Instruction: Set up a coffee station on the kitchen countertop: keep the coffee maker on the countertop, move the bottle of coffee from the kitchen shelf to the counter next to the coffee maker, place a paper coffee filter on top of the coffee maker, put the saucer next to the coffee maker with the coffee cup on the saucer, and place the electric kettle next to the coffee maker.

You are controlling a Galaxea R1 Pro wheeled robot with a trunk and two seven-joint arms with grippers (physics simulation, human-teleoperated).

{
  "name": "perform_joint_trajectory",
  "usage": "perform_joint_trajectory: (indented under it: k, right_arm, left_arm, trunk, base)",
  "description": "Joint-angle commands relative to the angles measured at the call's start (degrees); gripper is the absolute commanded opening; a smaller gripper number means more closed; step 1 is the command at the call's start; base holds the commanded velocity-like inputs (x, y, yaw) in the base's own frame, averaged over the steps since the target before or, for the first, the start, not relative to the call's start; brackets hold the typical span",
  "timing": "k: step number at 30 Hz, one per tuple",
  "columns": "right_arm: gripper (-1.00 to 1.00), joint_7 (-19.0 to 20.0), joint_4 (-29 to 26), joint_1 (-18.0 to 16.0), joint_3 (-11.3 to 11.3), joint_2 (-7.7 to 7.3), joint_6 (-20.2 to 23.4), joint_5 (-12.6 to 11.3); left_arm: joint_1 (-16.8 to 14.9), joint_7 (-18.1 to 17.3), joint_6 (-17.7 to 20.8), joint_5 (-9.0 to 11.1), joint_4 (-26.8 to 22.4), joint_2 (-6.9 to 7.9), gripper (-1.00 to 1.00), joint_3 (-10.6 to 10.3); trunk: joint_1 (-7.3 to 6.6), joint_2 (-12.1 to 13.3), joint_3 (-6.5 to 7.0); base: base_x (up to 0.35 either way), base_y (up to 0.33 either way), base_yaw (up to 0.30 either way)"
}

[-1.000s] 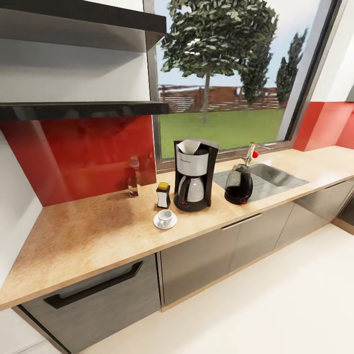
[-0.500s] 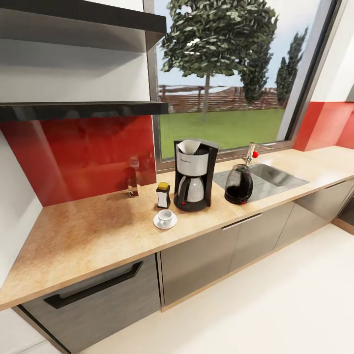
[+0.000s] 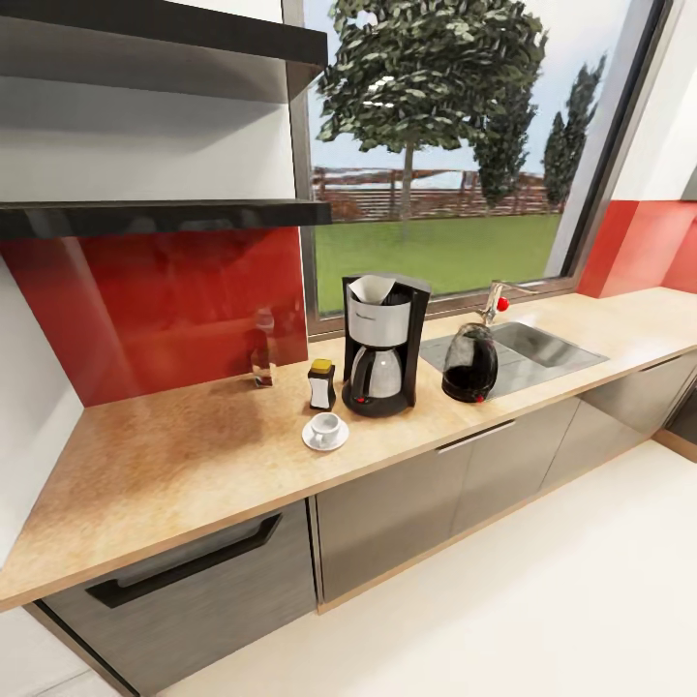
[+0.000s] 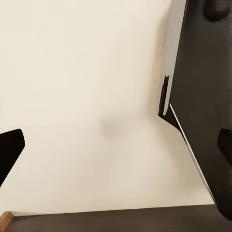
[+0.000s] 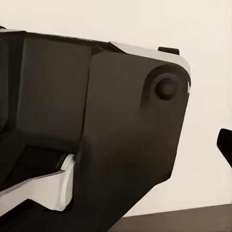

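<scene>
So the coffee maker (image 3: 383, 346) is sitting on the tabletop (image 3: 184, 455) under the window, with the white paper filter (image 3: 373, 287) poking out of its top. Just to its left is the little coffee bottle (image 3: 321, 384), dark with a yellow lid, and right in front of that the saucer (image 3: 324, 438) with the white cup (image 3: 324, 426) on it. On the other side of the machine the black electric kettle (image 3: 470, 364) stands at the edge of the sink (image 3: 542, 348). There's also a clear glass thing (image 3: 262, 360) back by the red splashback, can't tell what it is.

The wrist cams are pointed at pale floor and the robot's own dark body, well away from all that. Two dark fingertips (image 4: 9, 151) of the left hand, wide apart, and only one (image 5: 225, 143) of the right peek in at the edges, so I honestly can't tell how far open the right one is or whether it's holding anything.
</scene>
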Motion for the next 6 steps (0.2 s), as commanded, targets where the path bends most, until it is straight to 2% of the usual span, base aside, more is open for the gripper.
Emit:
perform_joint_trajectory:
  k: [1, 6]
  right_arm:
    - [1.0, 0.18, 0.13, -0.07, 0.42, 0.0, -0.34, -0.6]
    - [1.0, 0.18, 0.09, -0.04, 0.42, 0.0, -0.45, -0.6]
  left_arm:
    - [-0.08, 0.24, -0.26, -0.58, 0.13, 0.0, 1.0, 0.47]
    - [-0.05, 0.18, -0.25, -0.51, 0.13, -0.04, 1.0, 0.55]
  trunk:
    - [0.03, -0.12, -0.12]
    - [0.03, -0.12, -0.12]
  base:
    - [0.0, 0.0, 0.0]
    - [0.0, 0.0, 0.0]
